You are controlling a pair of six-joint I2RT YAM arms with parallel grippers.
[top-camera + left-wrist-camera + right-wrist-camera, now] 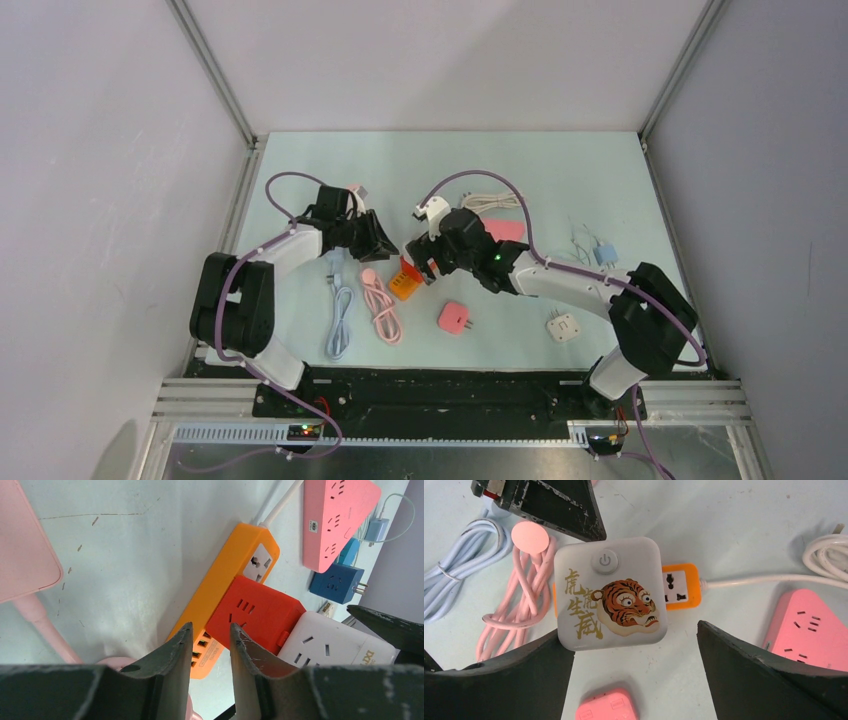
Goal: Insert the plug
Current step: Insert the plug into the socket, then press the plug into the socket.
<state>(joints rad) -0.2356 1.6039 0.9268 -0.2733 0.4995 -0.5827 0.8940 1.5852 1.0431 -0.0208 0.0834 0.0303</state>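
White cube plug (pixel 611 595) (tiger face, gold characters) sits on red cube plug, which is on orange strip (pixel 680 586).

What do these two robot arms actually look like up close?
The left arm and right arm are white segments joined by chunky black joints, and each carries a looping purple cable. A green light glows on the right one. The jaws are dark, wedge-shaped and scuffed.
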